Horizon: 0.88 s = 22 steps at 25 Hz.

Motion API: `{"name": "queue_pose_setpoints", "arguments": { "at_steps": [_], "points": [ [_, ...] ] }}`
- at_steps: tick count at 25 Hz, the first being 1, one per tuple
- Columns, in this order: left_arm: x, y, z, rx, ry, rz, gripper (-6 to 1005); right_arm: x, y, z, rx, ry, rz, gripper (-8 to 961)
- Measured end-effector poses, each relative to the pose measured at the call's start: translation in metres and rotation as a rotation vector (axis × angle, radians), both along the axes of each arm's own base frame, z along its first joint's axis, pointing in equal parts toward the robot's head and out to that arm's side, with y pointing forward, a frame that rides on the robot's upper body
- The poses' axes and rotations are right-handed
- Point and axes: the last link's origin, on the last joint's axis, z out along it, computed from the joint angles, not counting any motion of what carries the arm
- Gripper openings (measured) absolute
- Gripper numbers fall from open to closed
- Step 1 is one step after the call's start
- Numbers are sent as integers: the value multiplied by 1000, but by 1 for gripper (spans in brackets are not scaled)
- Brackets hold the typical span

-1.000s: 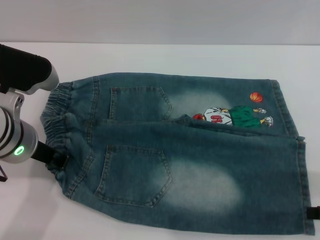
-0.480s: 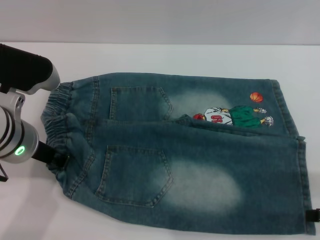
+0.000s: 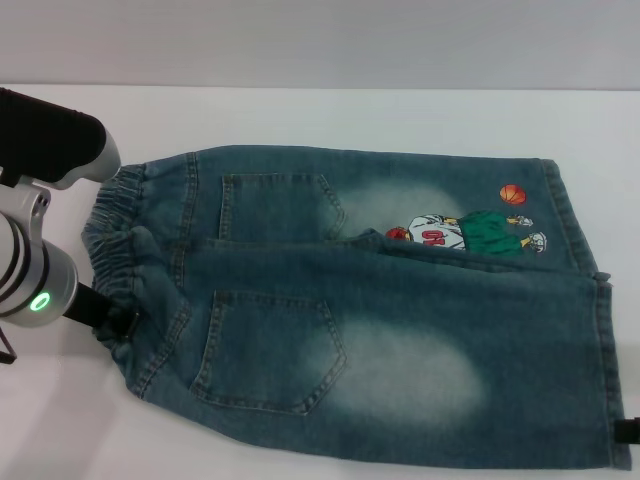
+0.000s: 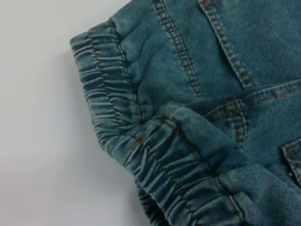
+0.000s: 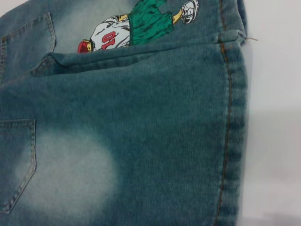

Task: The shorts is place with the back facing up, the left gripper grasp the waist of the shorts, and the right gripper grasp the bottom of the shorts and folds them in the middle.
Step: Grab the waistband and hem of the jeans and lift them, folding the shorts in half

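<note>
The denim shorts [image 3: 380, 300] lie flat, back pockets up, one leg overlapping the other. The waist of the shorts [image 3: 115, 230] is the ruffled elastic band at the left; the left wrist view shows it [image 4: 108, 94] close up. My left gripper [image 3: 112, 322] reaches from the left, its black claw against the near corner of that band. The bottom of the shorts [image 3: 605, 370] is the straight hem at the right, also in the right wrist view [image 5: 230, 132]. My right gripper [image 3: 628, 431] shows only as a black tip at the hem's near corner.
The shorts lie on a white table [image 3: 300, 115]. A cartoon patch [image 3: 465, 232] with an orange ball [image 3: 512, 194] sits on the far leg near the hem. The left arm's dark upper body [image 3: 45, 135] hangs over the table's left side.
The right gripper's black tip has moved down slightly beside the hem corner. The left gripper and the shorts have stayed put.
</note>
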Motion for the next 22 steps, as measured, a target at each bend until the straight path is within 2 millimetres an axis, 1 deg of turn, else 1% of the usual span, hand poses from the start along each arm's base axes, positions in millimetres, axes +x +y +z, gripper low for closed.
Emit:
{"name": "queue_pose_setpoints", "arguments": {
  "at_steps": [22],
  "points": [
    [3, 2, -1, -4, 0, -9, 187, -10, 8, -11, -23, 10, 43, 733]
  ]
}}
